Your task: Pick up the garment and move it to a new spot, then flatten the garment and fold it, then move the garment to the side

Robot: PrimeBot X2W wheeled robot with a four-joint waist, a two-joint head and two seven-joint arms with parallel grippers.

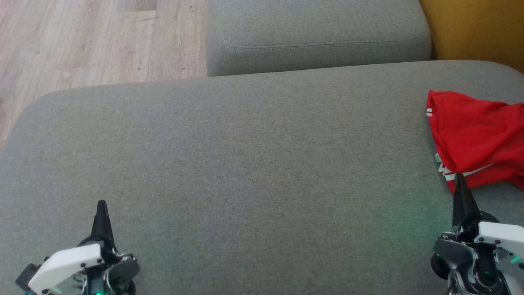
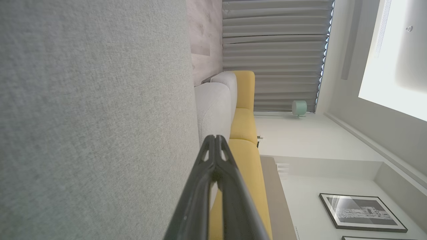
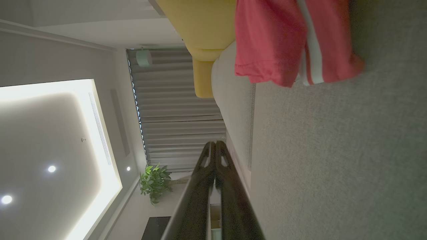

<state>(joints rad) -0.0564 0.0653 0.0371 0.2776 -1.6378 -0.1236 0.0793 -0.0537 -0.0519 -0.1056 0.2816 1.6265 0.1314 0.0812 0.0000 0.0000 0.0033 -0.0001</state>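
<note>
Before me spreads a broad grey sofa cushion (image 1: 245, 164), with a second grey cushion (image 1: 315, 37) butted against its far edge and pale wooden floor (image 1: 82, 41) beyond on my left — a yellow seat (image 1: 475, 28) sits at the far right. Further off in the room I see pleated grey curtains (image 2: 273, 50), a mint-green lamp (image 2: 299, 107), a framed picture (image 2: 362, 213) and a leafy green plant (image 3: 155, 181) near the curtains.

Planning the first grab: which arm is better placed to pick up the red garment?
Right. The right gripper, shut, has its tip at the red garment's near edge; the left gripper sits far across the grey cushion.
</note>
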